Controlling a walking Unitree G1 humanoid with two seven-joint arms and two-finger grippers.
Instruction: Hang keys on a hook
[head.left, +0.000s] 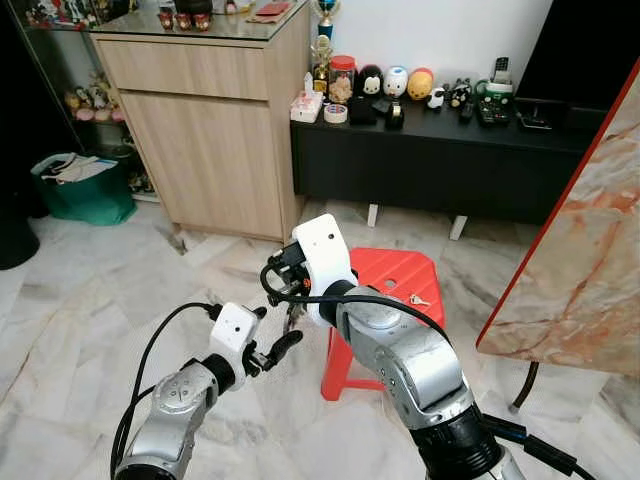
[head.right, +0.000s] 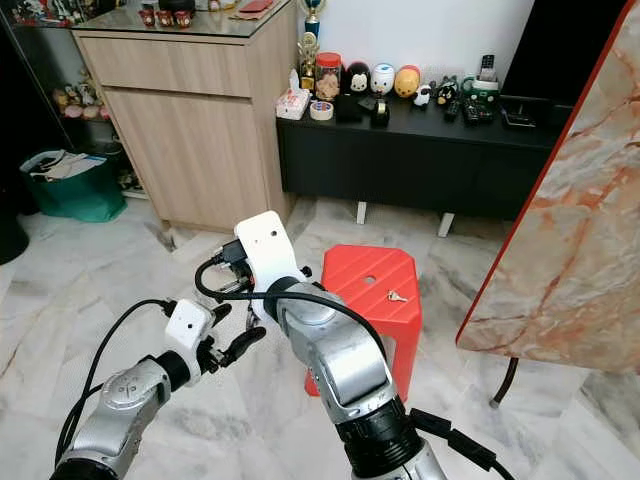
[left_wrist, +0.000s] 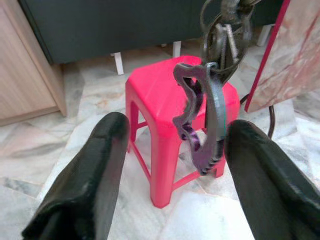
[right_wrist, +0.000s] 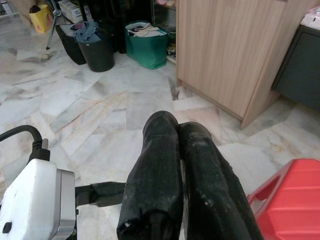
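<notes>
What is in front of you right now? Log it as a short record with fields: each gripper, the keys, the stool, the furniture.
right gripper: shut, holding the bunch of keys up beside the stool
left gripper: open, one finger on either side of the hanging keys, apart from them
bunch of keys: dangling from the right gripper
stool: red, on the marble floor, small key lying on top
furniture: wooden cabinet and black sideboard behind
</notes>
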